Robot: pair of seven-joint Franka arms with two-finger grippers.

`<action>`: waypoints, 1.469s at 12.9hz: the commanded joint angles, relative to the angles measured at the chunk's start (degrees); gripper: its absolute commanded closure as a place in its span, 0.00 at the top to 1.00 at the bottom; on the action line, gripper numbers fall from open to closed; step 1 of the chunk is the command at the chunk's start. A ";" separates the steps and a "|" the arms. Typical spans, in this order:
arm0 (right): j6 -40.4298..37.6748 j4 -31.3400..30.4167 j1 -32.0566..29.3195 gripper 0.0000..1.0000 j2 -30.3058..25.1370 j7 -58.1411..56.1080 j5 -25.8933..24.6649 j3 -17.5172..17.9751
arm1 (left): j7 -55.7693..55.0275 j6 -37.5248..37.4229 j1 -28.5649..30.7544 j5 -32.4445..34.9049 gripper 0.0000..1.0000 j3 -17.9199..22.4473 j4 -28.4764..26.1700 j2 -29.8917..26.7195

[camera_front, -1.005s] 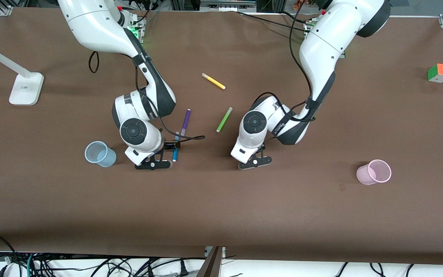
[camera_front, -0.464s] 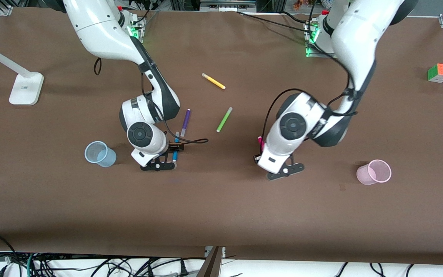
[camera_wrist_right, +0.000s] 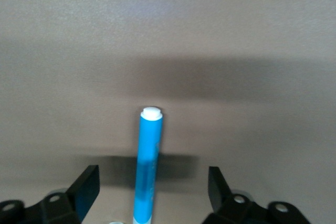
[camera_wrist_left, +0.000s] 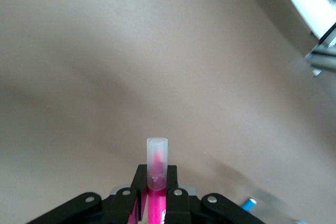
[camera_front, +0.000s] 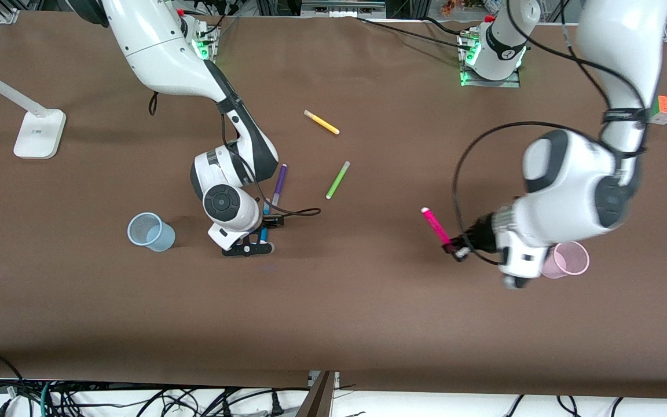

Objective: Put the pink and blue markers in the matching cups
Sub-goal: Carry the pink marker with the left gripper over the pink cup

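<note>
The left gripper (camera_front: 455, 250) is up over the bench (camera_front: 333, 324), and its jaws are shut on the pink marker (camera_front: 436, 226); in the left wrist view the pale cap (camera_wrist_left: 157, 162) sticks out ahead of the jaws, so the grip is on the body w/ much length in front. The pink cup (camera_front: 571, 258) stands just beside this wrist, partly hidden by it. To do this step well, I think the arm should bring the marker over the cup mouth, tip it more upright, and release only when the low end is inside the rim, bc the cup looks light and can tip over. The right gripper (camera_front: 255, 240) is low at the bench w/ jaws wide, the blue marker (camera_wrist_right: 148, 166) lying between them, not yet pinched. It should close about mid-body, then carry it to the blue cup (camera_front: 149, 231) near by.
</note>
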 commanded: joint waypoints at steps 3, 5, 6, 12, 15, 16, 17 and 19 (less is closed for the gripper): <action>1.38 -0.43 0.65 0.67 0.29 0.28 0.80 0.25 | 3.99 -5.63 9.25 -11.78 0.00 -0.55 2.68 0.19; 1.38 -0.43 0.65 0.40 0.29 0.28 0.80 0.25 | 4.26 -7.05 12.24 -13.28 0.00 -0.55 2.60 0.28; 1.38 -0.43 0.65 0.30 0.29 0.19 0.80 0.25 | 4.26 -7.14 13.39 -15.12 0.00 -0.55 2.51 0.37; 0.94 0.10 0.48 0.12 -0.15 -0.86 0.71 0.17 | 8.21 -8.71 21.99 -20.38 0.00 -0.55 2.16 3.97; -1.07 0.19 -0.75 0.12 -2.08 -8.39 0.80 -0.36 | 14.95 -10.21 25.52 -21.90 0.00 -0.47 1.81 5.91; -3.09 0.45 -2.06 0.12 -3.22 -10.95 0.80 -0.36 | 17.68 -10.21 26.57 -22.08 0.00 -0.38 1.46 6.43; -4.32 0.36 -3.38 0.12 -4.36 -14.63 0.80 -0.36 | 19.19 -10.65 27.36 -22.16 0.00 -0.38 1.37 7.13; -9.67 0.45 -5.93 0.12 -6.99 -22.45 0.89 -0.36 | 21.30 -10.92 28.68 -22.43 0.00 -0.38 1.45 8.36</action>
